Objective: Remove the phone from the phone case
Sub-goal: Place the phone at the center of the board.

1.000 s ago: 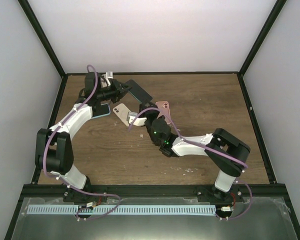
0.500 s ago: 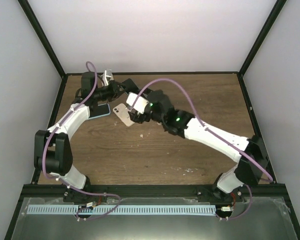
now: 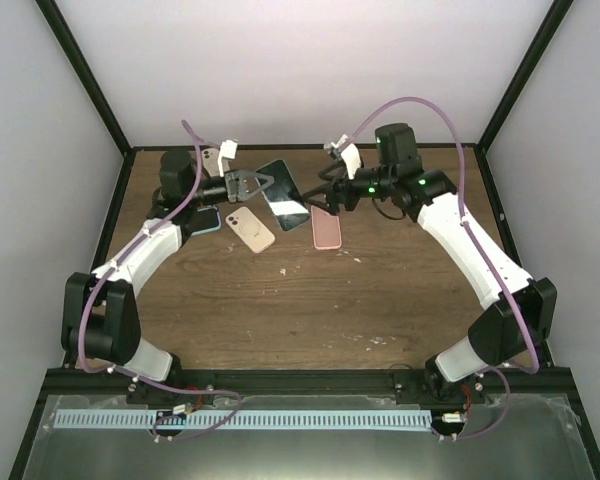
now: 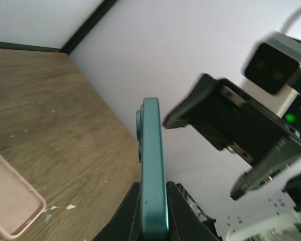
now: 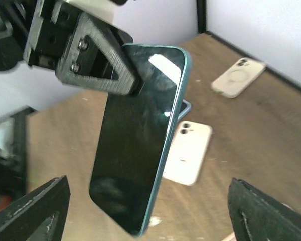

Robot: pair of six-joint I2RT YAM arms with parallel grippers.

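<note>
Nearest me on the wooden counter, a pink phone case lies flat with its hollow side up, right of centre. To its left lies a beige phone, back up, with two lenses showing. Just beside that, a light blue case is partly hidden under my left arm.

A little farther on, above the counter, is the teal-edged phone. It hangs tilted in the air, well clear of the pink case, with its dark glossy screen turned toward my right wrist camera. My left fingers are clenched on its flat faces near one end, and my left wrist camera sees it edge-on, with the camera bump on the back. My right fingers are spread wide and grasp nothing. They sit just beside the phone on its right, not touching it.

Farthest back, near the far edge of the counter behind my left wrist, a pale beige case lies with a ring on its back.
</note>
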